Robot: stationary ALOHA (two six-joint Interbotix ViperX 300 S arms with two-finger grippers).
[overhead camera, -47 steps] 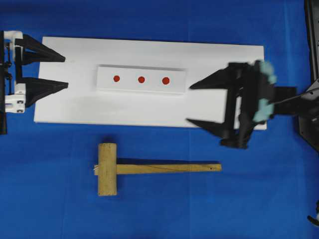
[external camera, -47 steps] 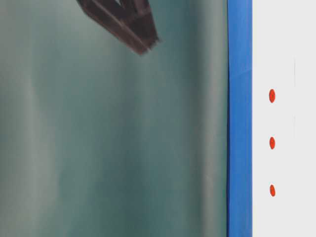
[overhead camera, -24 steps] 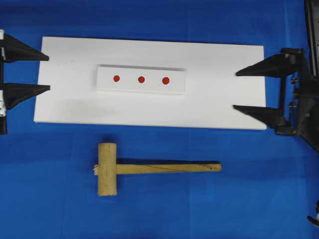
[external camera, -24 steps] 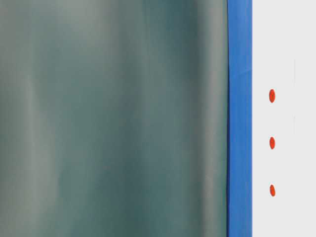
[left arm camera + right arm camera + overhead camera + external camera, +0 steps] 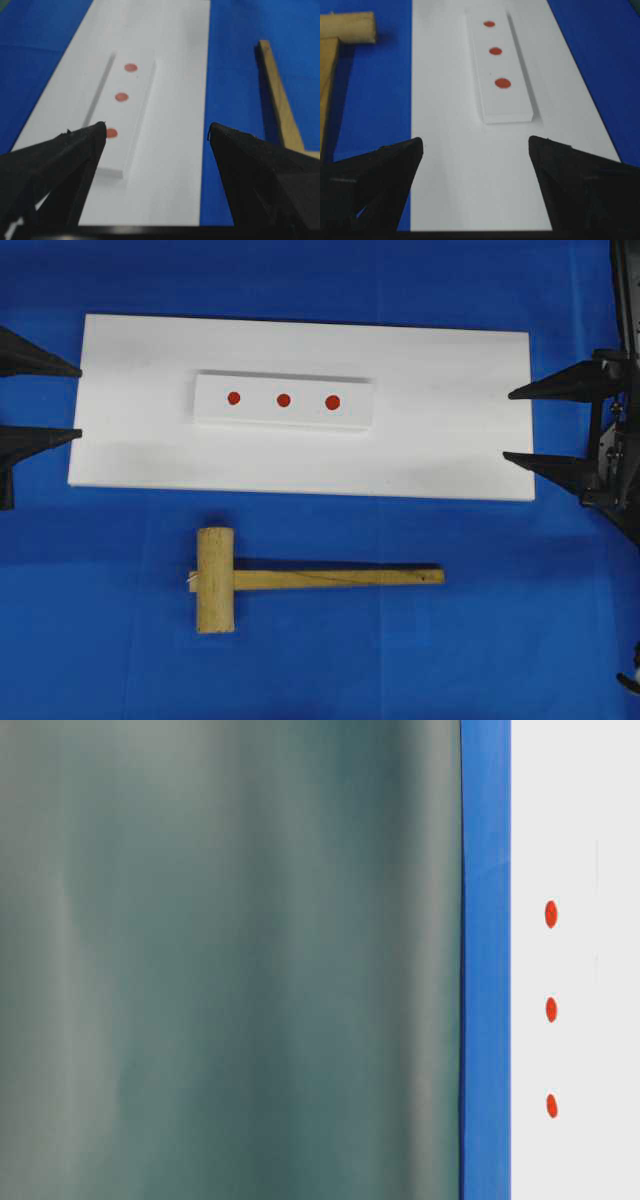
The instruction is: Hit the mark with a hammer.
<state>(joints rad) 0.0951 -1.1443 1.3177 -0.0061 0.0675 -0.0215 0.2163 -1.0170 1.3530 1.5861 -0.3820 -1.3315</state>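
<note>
Overhead view shows your left hand point(image 5: 60, 400) and right hand point(image 5: 525, 426) both spread apart, empty. Light-brown wooden mallet point(image 5: 290, 579) lies on the blue counter point(image 5: 500, 640), near side of the white board point(image 5: 440, 440). Grasp mid-handle squarely, squeezing its flat sides.

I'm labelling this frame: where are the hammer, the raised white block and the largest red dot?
hammer point(image 5: 215, 580), overhead view, on its cylindrical head.
raised white block point(image 5: 355, 405), overhead view, on its bare right end.
largest red dot point(image 5: 333, 402), overhead view, on its centre.
</note>
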